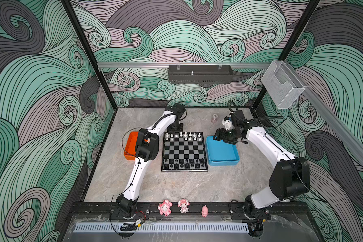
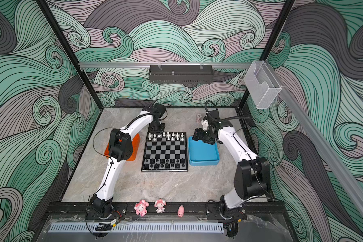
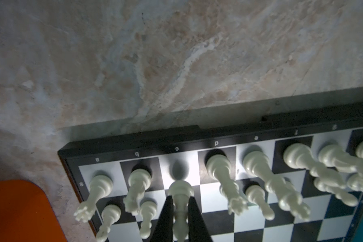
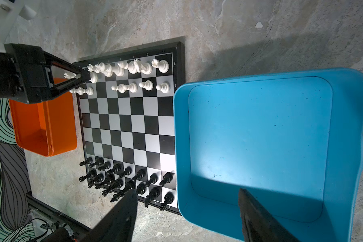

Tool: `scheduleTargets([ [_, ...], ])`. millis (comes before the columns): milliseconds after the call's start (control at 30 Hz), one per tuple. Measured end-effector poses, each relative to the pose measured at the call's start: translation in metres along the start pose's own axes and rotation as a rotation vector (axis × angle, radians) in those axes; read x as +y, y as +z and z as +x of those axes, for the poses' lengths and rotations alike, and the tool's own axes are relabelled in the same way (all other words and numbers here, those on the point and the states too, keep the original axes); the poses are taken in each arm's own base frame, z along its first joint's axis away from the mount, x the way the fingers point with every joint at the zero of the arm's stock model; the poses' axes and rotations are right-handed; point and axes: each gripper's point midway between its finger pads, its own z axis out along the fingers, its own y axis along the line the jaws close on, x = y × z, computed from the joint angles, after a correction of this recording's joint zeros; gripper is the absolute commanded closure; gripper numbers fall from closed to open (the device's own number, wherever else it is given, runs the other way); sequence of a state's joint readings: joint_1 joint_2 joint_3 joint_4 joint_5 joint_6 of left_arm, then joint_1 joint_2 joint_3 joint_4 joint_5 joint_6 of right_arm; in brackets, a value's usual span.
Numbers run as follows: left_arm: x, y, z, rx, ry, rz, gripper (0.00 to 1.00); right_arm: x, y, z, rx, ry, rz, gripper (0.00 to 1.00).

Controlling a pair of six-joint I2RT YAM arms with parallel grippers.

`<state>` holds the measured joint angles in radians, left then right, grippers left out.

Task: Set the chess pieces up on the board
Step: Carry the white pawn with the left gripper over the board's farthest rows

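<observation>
At the far edge of the board (image 1: 184,150) — rim lettered a to g, corner marked 8 — the left gripper (image 3: 180,199) is clamped on a white chess piece (image 3: 180,188) over file c. Beside it, the right gripper (image 4: 187,191) stands wide open, empty, above the blue tray (image 4: 260,125).

The table (image 1: 176,186) is a flat slab of grey, marble-veined stone. A black-and-grey checkered square chessboard (image 1: 184,150) with a thin dark rim lies flat on it. A rectangular orange plastic tray (image 1: 131,146) sits near the chessboard on the left arm's side. A rounded blue plastic tray (image 1: 221,152) sits just beside it on the right arm's side. Beyond the chessboard's far right corner lies a small pale knobbly object (image 1: 215,118), too small to make out.
</observation>
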<state>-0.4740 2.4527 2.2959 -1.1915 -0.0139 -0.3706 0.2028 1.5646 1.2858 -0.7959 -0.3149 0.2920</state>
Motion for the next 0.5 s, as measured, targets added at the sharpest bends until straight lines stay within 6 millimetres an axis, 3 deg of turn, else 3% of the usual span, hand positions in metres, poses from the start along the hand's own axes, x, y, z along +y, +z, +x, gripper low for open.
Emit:
scheduleTargets([
  [500, 0.0013, 0.0084, -0.0005, 0.005, 0.001, -0.011, 0.87, -0.0020, 0.0000, -0.0007, 0.000, 0.006, 0.001, 0.24],
])
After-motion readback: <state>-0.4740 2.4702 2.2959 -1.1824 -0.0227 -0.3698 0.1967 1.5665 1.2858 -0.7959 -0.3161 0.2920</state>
